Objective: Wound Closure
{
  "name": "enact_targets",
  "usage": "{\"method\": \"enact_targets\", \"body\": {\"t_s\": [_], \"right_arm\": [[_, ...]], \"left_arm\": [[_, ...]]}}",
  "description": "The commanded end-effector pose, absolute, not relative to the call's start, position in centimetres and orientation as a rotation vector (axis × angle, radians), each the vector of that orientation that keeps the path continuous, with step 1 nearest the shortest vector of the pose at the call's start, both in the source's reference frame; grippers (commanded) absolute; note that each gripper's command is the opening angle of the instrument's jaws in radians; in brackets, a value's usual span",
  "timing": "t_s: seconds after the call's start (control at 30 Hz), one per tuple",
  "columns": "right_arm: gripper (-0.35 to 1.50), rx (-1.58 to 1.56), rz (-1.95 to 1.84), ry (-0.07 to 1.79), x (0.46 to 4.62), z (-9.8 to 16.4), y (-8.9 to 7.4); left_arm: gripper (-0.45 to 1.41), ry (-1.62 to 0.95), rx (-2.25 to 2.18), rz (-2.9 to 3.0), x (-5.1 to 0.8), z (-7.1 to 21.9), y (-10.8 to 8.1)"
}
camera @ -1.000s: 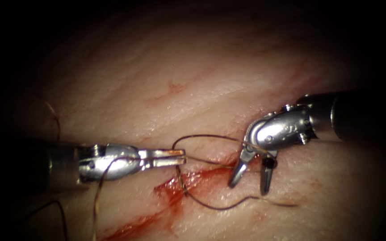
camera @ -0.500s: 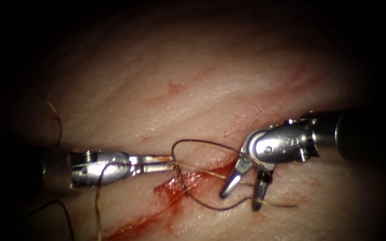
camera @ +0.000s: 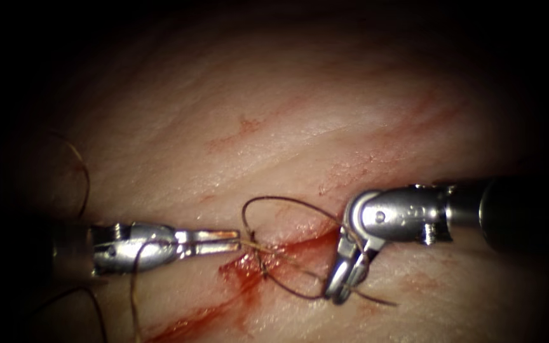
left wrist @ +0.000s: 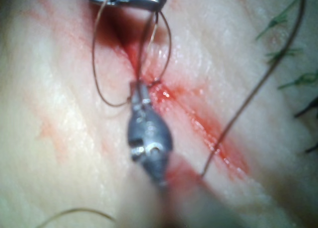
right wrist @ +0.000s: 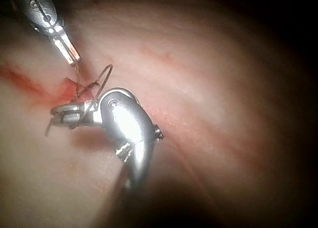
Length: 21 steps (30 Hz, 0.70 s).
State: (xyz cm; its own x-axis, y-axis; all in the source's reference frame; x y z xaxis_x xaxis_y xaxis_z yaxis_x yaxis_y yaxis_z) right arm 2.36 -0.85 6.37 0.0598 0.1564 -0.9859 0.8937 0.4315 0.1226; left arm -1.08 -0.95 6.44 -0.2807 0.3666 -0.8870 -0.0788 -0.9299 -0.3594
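The cut runs aslant through the tissue, wet with red fluid. My left tool lies on the cut's left, jaws shut on the long thread beyond its loop. From the stitch the thread arches in a loop over to my right tool and round its wrist. My right tool points down on the cut's right, jaws shut on the thread's short free end. In the left wrist view my left tool sits at the cut's edge. In the right wrist view my right tool grips beside the red patch.
A long slack strand hangs over the left tool's wrist and runs down out of the picture. Another curl of thread lies on the dark tissue at far left. Faint red streaks mark the tissue above the cut.
The right tool moved down and left, and its open jaws closed on the thread's short end. The left tool drew back a little to the left with its thread.
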Motion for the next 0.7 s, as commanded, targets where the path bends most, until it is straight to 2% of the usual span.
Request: {"method": "enact_targets", "body": {"t_s": [0.03,0.27,0.7], "right_arm": [[-0.35,0.965,-0.654,1.43,2.53,6.6,-0.7],[-0.35,0.802,-0.412,1.398,2.73,7.3,-0.1],[-0.35,0.602,-0.15,1.292,2.62,8.1,0.3]], "left_arm": [[-0.45,-0.365,-1.686,2.281,-1.07,6.4,-1.1],[-0.45,-0.389,-1.678,2.273,-0.86,6.2,-2.0],[-0.45,-0.483,-1.721,2.26,-1.07,5.8,-3.2]]}}
